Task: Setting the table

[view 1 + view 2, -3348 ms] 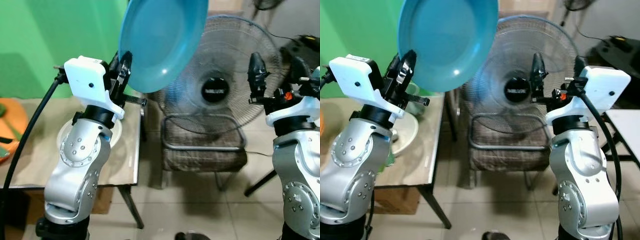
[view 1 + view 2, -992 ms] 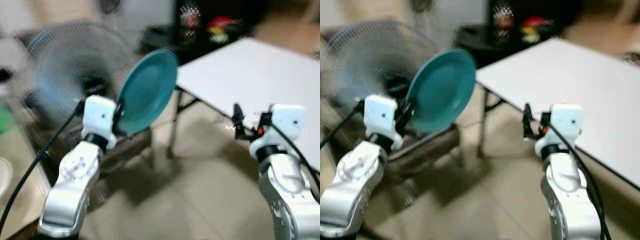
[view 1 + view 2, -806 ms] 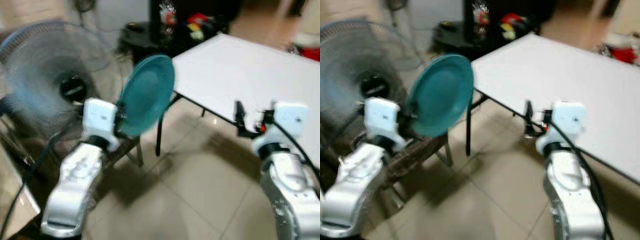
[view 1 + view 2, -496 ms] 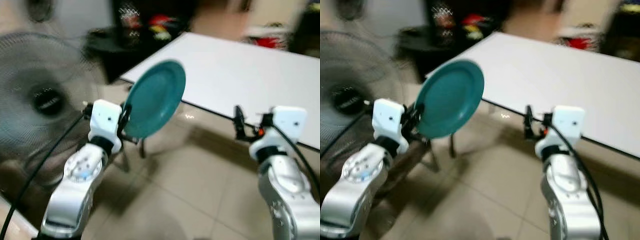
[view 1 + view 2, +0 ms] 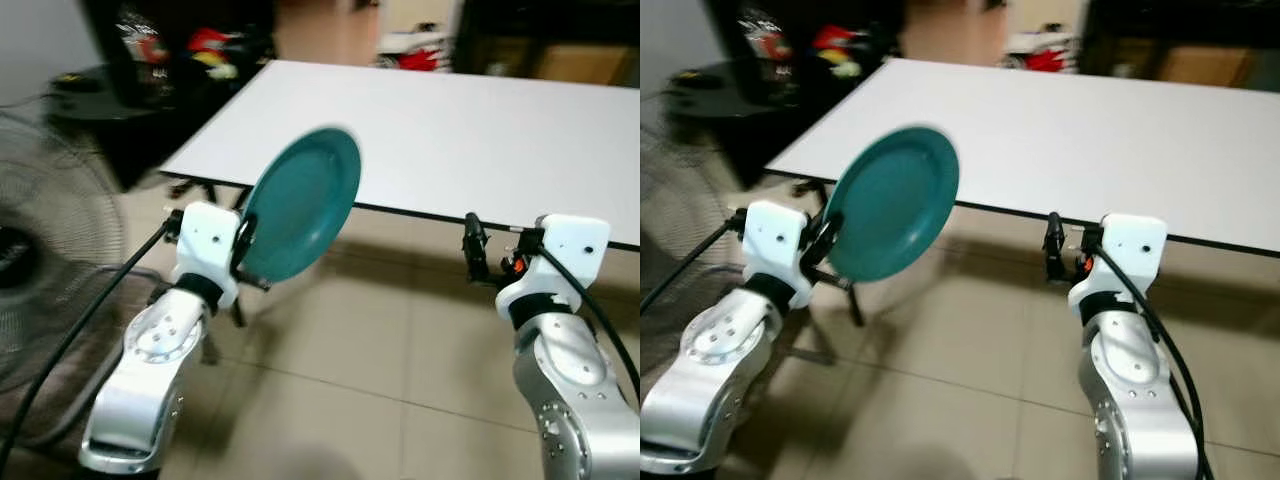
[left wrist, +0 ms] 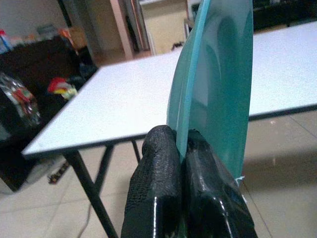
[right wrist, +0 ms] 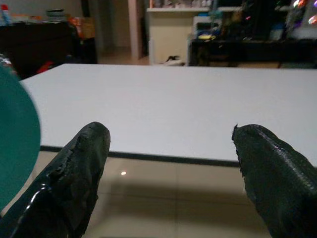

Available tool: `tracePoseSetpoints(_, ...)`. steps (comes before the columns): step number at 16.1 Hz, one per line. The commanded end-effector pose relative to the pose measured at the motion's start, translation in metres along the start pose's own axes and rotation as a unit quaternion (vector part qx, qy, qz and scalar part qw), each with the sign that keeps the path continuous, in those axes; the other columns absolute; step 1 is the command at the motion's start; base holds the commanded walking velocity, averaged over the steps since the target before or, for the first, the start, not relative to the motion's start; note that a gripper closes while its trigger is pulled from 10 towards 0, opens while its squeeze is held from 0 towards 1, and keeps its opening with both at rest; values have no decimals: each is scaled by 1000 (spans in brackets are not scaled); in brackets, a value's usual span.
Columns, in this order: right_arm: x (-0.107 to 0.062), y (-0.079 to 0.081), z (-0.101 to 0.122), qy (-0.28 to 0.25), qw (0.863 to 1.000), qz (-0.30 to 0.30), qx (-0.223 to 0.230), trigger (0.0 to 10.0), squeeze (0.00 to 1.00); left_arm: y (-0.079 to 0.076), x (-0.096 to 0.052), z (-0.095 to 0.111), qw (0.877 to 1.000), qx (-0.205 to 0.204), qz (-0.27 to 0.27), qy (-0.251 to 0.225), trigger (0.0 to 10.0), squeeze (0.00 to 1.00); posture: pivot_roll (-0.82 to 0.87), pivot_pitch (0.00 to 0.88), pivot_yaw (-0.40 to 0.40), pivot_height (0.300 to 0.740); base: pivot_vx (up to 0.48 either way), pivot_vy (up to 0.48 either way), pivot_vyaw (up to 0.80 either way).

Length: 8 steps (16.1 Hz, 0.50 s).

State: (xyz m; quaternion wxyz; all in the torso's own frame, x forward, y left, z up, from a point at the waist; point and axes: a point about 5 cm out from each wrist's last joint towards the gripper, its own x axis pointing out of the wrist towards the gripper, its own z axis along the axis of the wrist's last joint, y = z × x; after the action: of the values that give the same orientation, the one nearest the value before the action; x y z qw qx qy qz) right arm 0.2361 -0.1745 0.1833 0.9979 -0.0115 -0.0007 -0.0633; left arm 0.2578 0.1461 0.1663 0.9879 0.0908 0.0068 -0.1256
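Note:
A teal plate [image 5: 300,205] is held up on edge, tilted, in front of me at chest height. My left gripper [image 5: 243,245] is shut on its lower rim; in the left wrist view both black fingers [image 6: 158,163] pinch the plate's edge [image 6: 218,89]. My right gripper [image 7: 168,148] is raised at the right, open with nothing in it, its fingers [image 7: 84,163] pointing at the white table [image 5: 450,130]. That table stands straight ahead, and its near edge runs just beyond both grippers.
A standing fan [image 5: 30,260] is at the far left over beige floor tiles [image 5: 340,380]. Dark furniture with red and yellow items [image 5: 200,45] stands behind the table's left corner. Black table legs [image 5: 185,190] show under that corner.
The camera has swung right: the fan has slid to the left edge and the white table now lies ahead. The plate stays in my left gripper; the right gripper is lower, still open.

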Motion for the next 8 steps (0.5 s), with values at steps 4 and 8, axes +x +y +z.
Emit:
tracePoseSetpoints(4, 12, 9, -10, 19, 998, 64, -10, 10000, 0, 13, -3, -6, 997, -67, 49, -6, 10000, 0, -87, 0, 54, 740, 0, 0, 0)
tracePoseSetpoints(8, 21, 18, -18, 7, 990, 110, -88, 10000, 0, 18, -6, -6, 995, -73, 71, -15, 10000, 0, -67, 0, 32, 740, 249, 0, 0)
